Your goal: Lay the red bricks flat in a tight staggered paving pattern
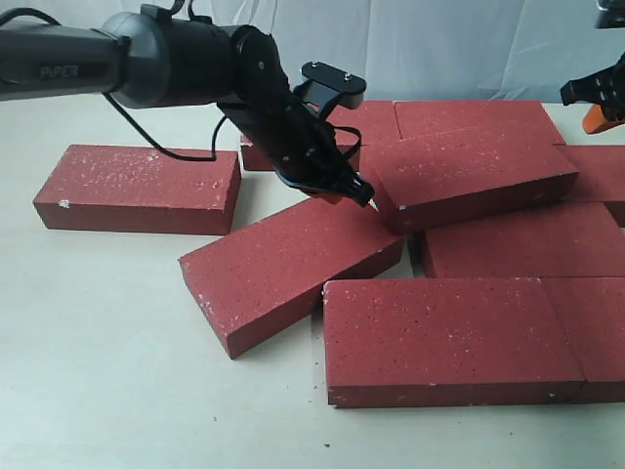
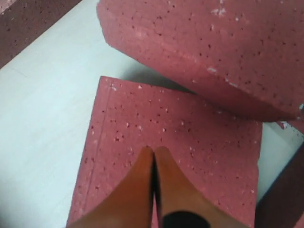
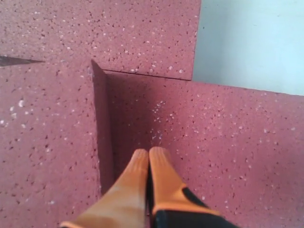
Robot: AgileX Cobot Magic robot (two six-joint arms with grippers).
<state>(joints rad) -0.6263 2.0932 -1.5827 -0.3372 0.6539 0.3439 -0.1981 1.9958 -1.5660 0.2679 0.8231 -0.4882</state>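
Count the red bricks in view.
9 red bricks: one apart left, one skewed centre, one tilted on others, two front, two back, two right. More may hide offscreen.

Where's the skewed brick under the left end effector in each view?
Exterior: skewed brick, centre-left, left end effector at its far end.
Left wrist: the brick fills the lower half, under the shut end effector.
Right wrist: not in it.
Landmark: tilted brick overlapping its end.

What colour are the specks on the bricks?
White, with dark pits, on the red bricks, clearest in the right wrist view.
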